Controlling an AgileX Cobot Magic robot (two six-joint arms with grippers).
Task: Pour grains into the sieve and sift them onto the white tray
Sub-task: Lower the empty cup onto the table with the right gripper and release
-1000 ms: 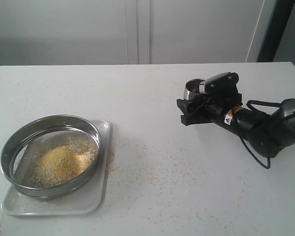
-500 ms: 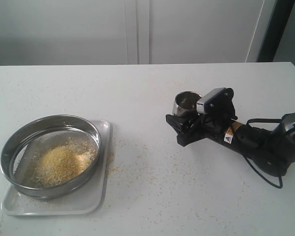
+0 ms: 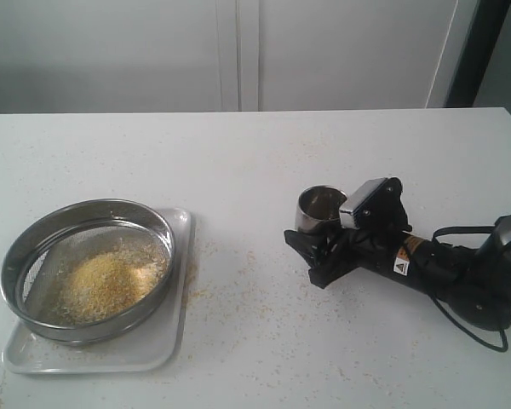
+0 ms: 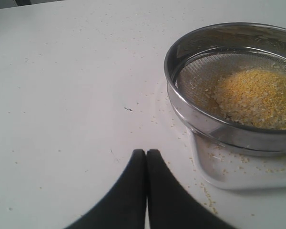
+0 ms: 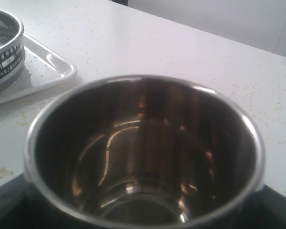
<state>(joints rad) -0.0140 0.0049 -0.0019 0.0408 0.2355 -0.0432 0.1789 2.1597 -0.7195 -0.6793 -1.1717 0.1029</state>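
Observation:
The sieve (image 3: 17,256) rests on the white tray (image 3: 175,341) at the front left, with a heap of yellow and pale grains (image 3: 102,281) on its mesh. My right gripper (image 3: 318,234) is shut on a small steel cup (image 3: 319,206), upright and low over the table right of centre. In the right wrist view the cup (image 5: 143,143) is empty, and the sieve (image 5: 5,57) and tray (image 5: 47,71) show beyond it. My left gripper (image 4: 146,152) is shut on nothing, near the tray (image 4: 229,174) corner and beside the sieve (image 4: 214,129) holding grains (image 4: 257,98). It is out of the exterior view.
Stray grains (image 3: 238,281) are scattered over the white table between the tray and the cup. A black cable (image 3: 468,328) loops under the right arm. White cabinet doors (image 3: 238,51) stand behind the table's far edge.
The right arm has carried the cup forward, leftward and down, from higher at the back right to just above the table. The sieve, tray and grains have not moved.

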